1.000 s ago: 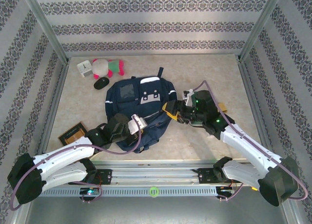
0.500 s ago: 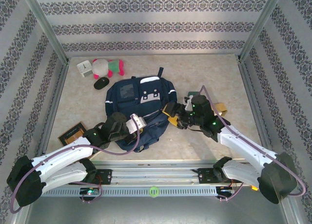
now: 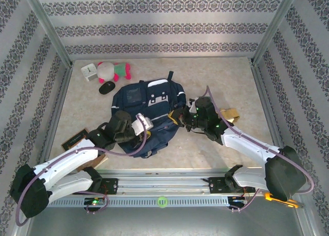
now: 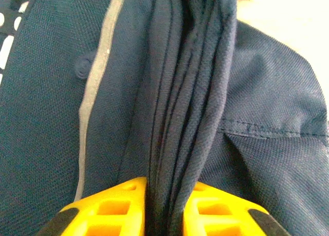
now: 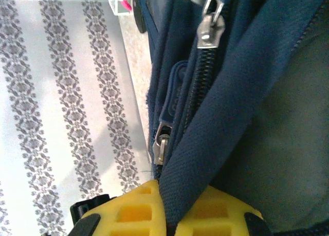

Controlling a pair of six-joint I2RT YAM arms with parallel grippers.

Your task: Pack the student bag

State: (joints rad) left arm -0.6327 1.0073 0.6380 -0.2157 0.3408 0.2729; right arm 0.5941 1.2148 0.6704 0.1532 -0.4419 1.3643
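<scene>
The student bag (image 3: 149, 105) lies flat near the middle of the table, its front patches facing up and its top end turned toward the near edge. Both arms are on it, so the step in hand looks like opening it up: getting hold of the two sides of a compartment mouth before anything goes in.

The left end effector (image 3: 146, 128) sits on the bag's near part. Seen from its wrist, the left end effector (image 4: 165, 187) is narrow, its yellow fingers (image 4: 110, 210) pinching a bunch of navy folds. The right end effector (image 3: 180, 118) is at the bag's right edge; from that wrist, the right end effector (image 5: 180, 195) is closed on a thick navy band beside an unfastened zip, with a metal zip pull (image 5: 208, 22) just above.

Next, I judge, the two grips must be drawn apart and lifted to spread the opening; thin layers could slip or bunch.

Waiting items sit well apart from the bag: a plush toy (image 3: 114, 70) and a white cube (image 3: 89, 71) by the far-left corner, and a black mouse (image 3: 106, 87) nearer the bag.
</scene>
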